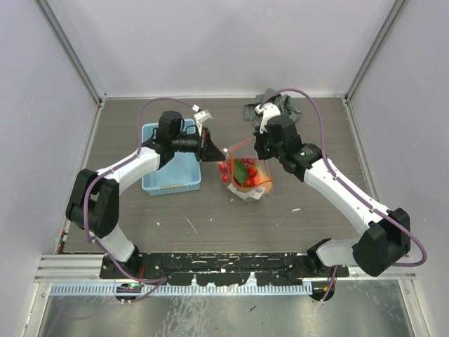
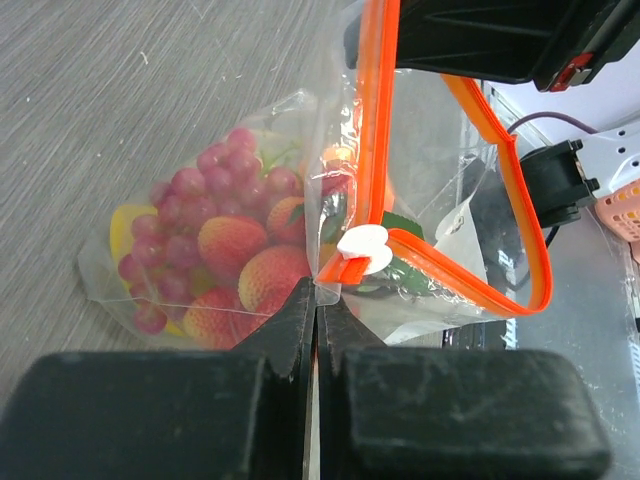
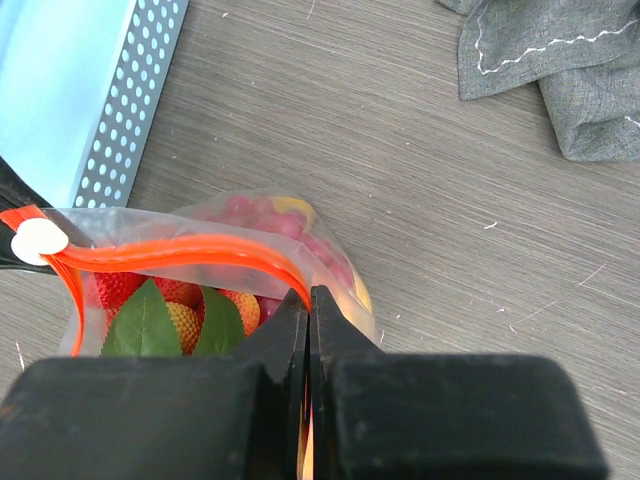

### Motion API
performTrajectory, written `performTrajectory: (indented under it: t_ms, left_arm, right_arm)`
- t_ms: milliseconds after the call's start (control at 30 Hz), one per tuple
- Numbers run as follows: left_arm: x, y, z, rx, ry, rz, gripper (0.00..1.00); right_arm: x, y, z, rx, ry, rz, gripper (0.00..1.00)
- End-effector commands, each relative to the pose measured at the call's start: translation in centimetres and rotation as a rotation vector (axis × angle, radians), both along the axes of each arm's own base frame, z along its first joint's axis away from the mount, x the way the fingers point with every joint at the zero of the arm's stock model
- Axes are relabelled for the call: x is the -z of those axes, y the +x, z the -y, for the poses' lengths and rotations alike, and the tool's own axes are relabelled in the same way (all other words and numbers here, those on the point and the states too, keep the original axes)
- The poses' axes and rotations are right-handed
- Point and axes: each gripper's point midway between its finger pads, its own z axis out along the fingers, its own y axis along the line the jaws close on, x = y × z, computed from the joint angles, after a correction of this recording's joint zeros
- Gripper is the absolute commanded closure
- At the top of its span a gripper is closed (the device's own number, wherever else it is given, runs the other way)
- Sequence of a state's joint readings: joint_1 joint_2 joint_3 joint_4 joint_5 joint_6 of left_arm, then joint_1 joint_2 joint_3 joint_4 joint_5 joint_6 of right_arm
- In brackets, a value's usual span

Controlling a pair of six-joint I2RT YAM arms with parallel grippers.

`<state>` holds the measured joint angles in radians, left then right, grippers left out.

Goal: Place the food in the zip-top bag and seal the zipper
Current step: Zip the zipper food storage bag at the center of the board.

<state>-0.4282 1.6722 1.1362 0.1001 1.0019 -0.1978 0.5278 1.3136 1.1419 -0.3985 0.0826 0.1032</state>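
The clear zip-top bag (image 1: 247, 175) stands on the table between both arms, held up by its mouth. Inside lies the food: purple grapes (image 2: 200, 195), red strawberries (image 2: 240, 270) with green leaves (image 3: 150, 320), and a yellow lemon (image 2: 125, 225). The orange zipper (image 2: 375, 120) runs along the mouth, and its two strips stand apart in a loop. My left gripper (image 2: 318, 290) is shut on the bag's corner just below the white slider (image 2: 363, 250). My right gripper (image 3: 310, 295) is shut on one strip of the zipper, partway along.
A light blue perforated basket (image 1: 170, 168) sits just left of the bag, under the left arm. A crumpled grey cloth (image 1: 277, 105) lies at the back, behind the right arm. Walls close the table on three sides.
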Motion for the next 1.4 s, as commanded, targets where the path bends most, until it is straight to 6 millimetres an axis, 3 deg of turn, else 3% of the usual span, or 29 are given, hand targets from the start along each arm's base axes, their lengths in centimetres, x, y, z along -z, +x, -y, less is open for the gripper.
performTrajectory:
  t_ms: [0,300,600,800,867,933,1100,1367]
  left_arm:
    - [-3.0,-0.6,-0.6,-0.080,-0.022,0.033,1.00]
    - [-3.2,-2.1,-2.1,-0.262,0.037,-0.029,1.00]
    - [-3.5,-3.3,-3.1,-0.330,0.054,-0.044,1.00]
    - [-4.1,-3.5,-3.6,-0.363,0.054,-0.045,1.00]
    - [-5.3,-3.8,-3.8,-0.371,0.035,-0.028,1.00]
    - [-5.7,-4.1,-4.0,-0.374,0.028,-0.023,1.00]
    - [-6.0,-4.4,-4.1,-0.381,0.023,-0.024,1.00]
    - [-6.4,-4.9,-4.0,-0.367,0.008,-0.017,1.00]
  right_arm:
    - [-4.8,0.4,-0.1,-0.008,0.062,0.117,0.97]
    - [-5.6,-0.5,-1.1,-0.099,0.048,0.096,0.77]
    - [-9.1,-2.0,-2.6,-0.235,0.109,0.188,0.61]
    - [-10.8,-4.4,-5.8,-0.464,0.142,0.270,0.55]
    - [-11.1,-5.4,-7.1,-0.548,0.126,0.318,0.52]
    - [-10.9,-6.4,-8.6,-0.642,0.070,0.383,0.42]
    - [-10.1,-8.6,-11.8,-0.808,-0.051,0.491,0.37]
    - [-7.2,-6.6,-13.3,-0.858,-0.168,0.507,0.39]
